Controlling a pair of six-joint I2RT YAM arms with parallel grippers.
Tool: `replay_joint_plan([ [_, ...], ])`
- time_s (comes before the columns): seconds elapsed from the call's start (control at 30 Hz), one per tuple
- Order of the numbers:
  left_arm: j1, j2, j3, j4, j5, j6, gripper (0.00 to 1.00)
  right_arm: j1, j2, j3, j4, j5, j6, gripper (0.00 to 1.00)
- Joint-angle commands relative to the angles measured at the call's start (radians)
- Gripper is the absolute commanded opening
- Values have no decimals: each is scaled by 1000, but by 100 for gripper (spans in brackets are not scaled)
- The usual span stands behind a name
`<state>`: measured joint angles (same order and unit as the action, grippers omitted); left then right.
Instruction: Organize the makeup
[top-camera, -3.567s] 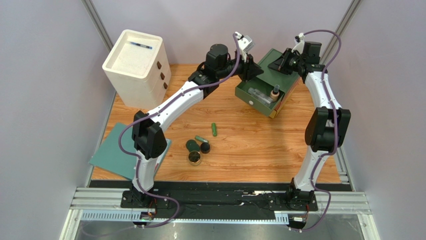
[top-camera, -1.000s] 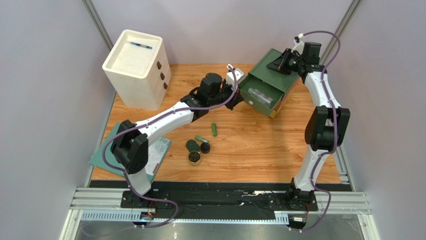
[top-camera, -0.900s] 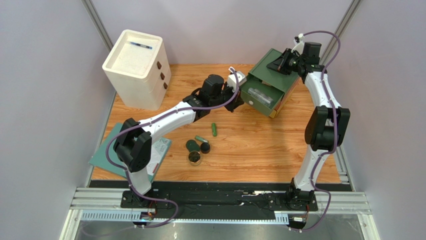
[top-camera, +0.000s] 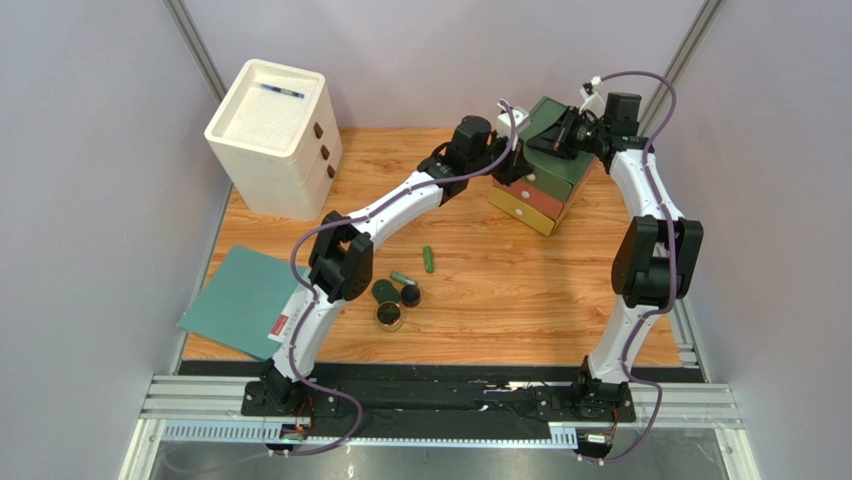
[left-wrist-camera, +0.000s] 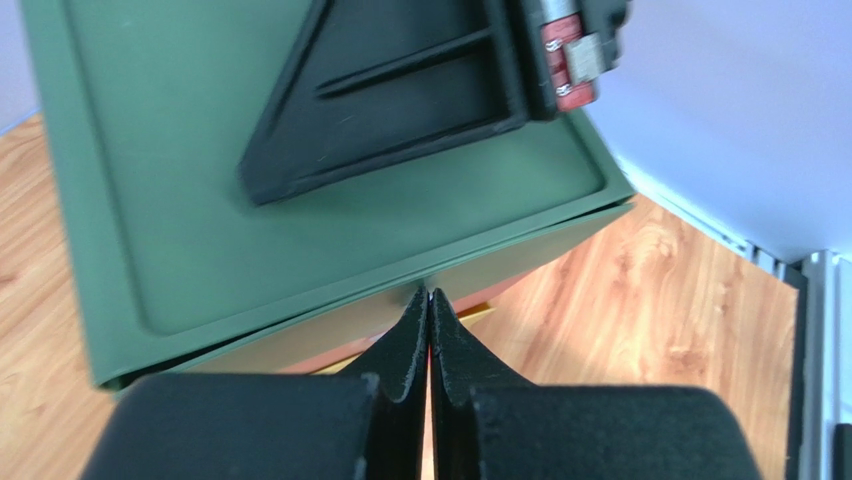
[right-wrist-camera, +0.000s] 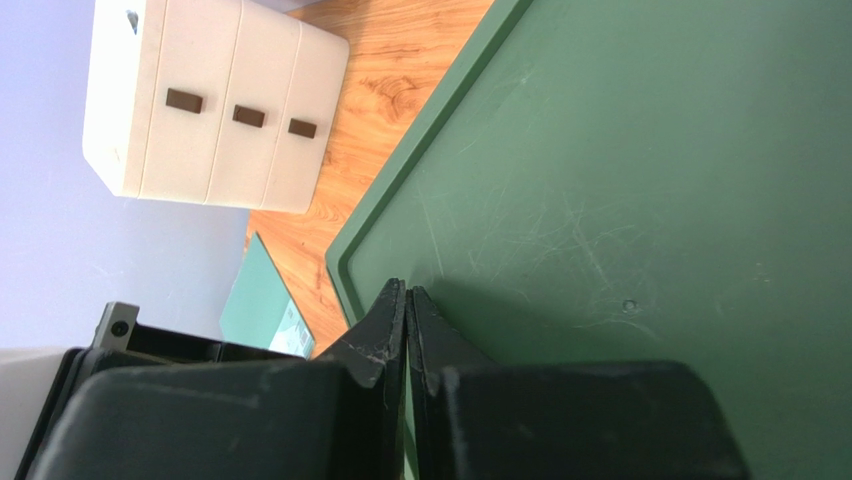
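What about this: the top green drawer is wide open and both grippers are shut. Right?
No. The top green drawer is closed, as the top external view shows. The left gripper and right gripper are both shut.

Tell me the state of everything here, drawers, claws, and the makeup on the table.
Green drawer unit: all three drawers shut.
White cabinet: three drawers shut.
Left claw: shut, tips at the green unit's top drawer.
Right claw: shut, resting on the green unit's top.
Green tubes: both lying flat on the table.
Round jars: standing on the table.
Gold-rimmed compact: open or shut, cannot tell.
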<state>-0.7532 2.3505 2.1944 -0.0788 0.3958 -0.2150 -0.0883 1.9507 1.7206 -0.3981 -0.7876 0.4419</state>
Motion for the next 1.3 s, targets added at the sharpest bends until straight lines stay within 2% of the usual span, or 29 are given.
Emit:
replay_joint_plan([
  [0.0, -26, -32, 4, 62, 46, -23, 0, 15, 86, -84, -277, 105, -52, 5],
  [0.13, -25, -170, -207, 180, 34, -17, 0, 13, 88, -67, -275, 105, -48, 5],
  [0.17, -23, -222, -293, 209, 28, -27, 4, 15, 90, -62, -277, 105, -48, 5],
  [0.2, -20, -244, -335, 267, 26, -65, 18, 15, 94, -59, -275, 105, -48, 5],
  [0.23, -12, -264, -372, 298, 29, -98, 36, 15, 94, -55, -275, 105, -48, 5],
  [0.27, -5, -290, -430, 327, 38, -134, 59, 15, 96, -55, -275, 106, -48, 5],
  [0.37, 23, -298, -513, 450, 84, -314, 71, 15, 108, -55, -277, 111, -51, 5],
  [0.53, 69, -205, -538, 628, 127, -719, 74, 15, 122, -58, -277, 113, -51, 5],
  [0.6, 80, -142, -519, 669, 124, -863, 79, 15, 126, -59, -277, 113, -51, 5],
  [0.63, 81, -123, -510, 689, 123, -903, 93, 13, 126, -59, -277, 113, -52, 5],
  [0.67, 83, -88, -495, 714, 124, -935, 99, 13, 128, -59, -277, 113, -52, 5],
  [0.8, 84, -11, -450, 781, 133, -1062, 94, 13, 132, -59, -280, 114, -52, 5],
  [1.07, 84, 69, -430, 829, 149, -1156, 74, 10, 139, -53, -280, 116, -52, 5],
  [1.1, 84, 73, -429, 830, 143, -1167, 72, 10, 139, -52, -280, 116, -54, 5],
  [1.13, 84, 78, -418, 830, 143, -1169, 64, 10, 140, -53, -281, 117, -52, 5],
  [1.2, 84, 96, -406, 830, 143, -1179, 60, 9, 142, -53, -281, 116, -52, 5],
  [1.23, 83, 105, -394, 826, 141, -1184, 54, 9, 142, -53, -280, 117, -54, 5],
  [1.27, 83, 110, -387, 815, 140, -1183, 54, 9, 143, -55, -280, 114, -54, 5],
])
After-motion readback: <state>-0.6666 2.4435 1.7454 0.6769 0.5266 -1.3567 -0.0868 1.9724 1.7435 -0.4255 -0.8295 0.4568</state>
